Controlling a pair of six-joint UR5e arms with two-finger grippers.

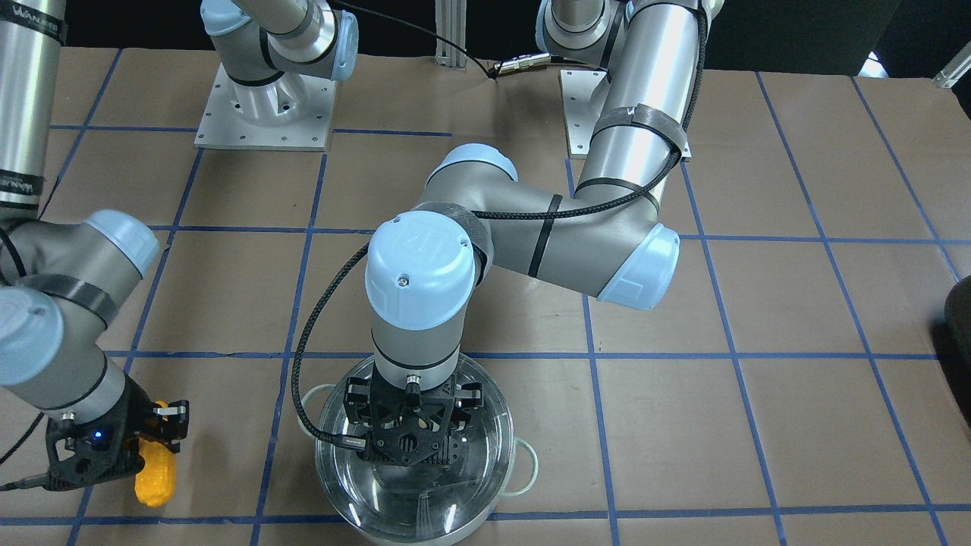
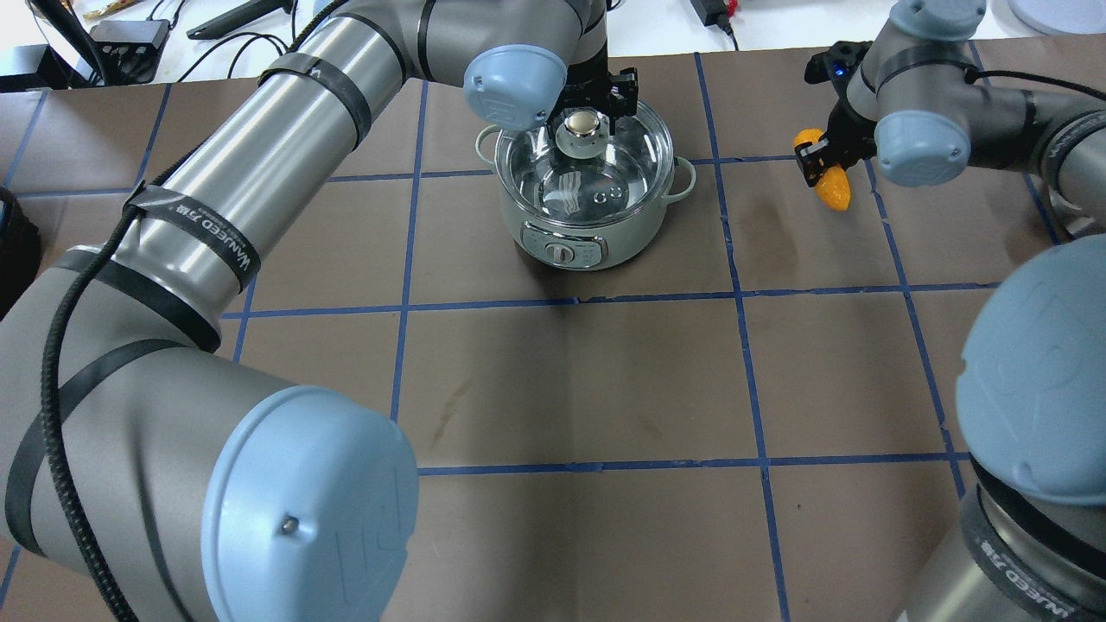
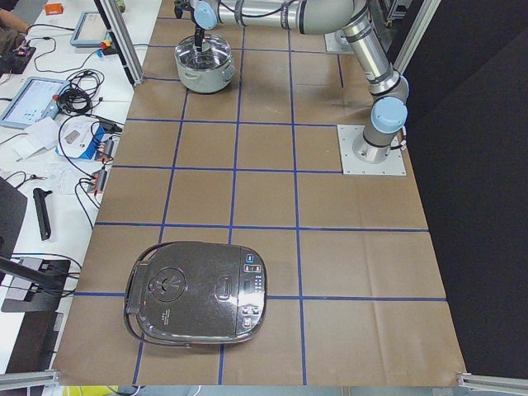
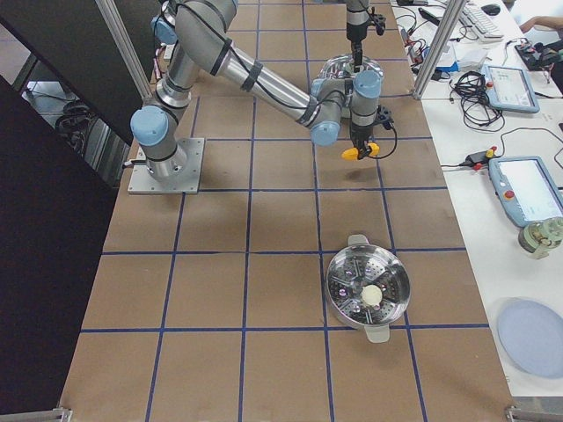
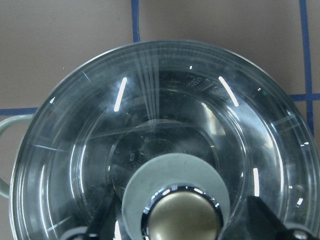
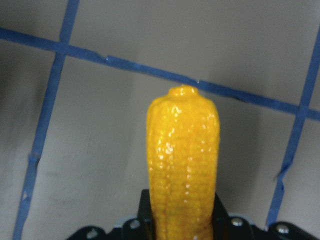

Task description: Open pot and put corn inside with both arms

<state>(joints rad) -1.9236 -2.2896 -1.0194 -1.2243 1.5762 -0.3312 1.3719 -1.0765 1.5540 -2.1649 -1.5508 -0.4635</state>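
Brown counter [image 2: 570,380] below, we judge the glass lid [image 5: 165,125] fragile: left end effector [image 1: 411,444] gapes around its knob [image 5: 182,217]; right end effector [image 1: 155,428] clamps the light, stiff corn [image 1: 155,478].

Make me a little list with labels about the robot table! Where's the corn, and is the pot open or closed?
pot: on the table, closed
lid: glass, sitting on the pot
knob: between the left hand's fingers, which look open and not squeezing it
corn: gripped in the right hand, off to the pot's side
corn in pot: no, not yet
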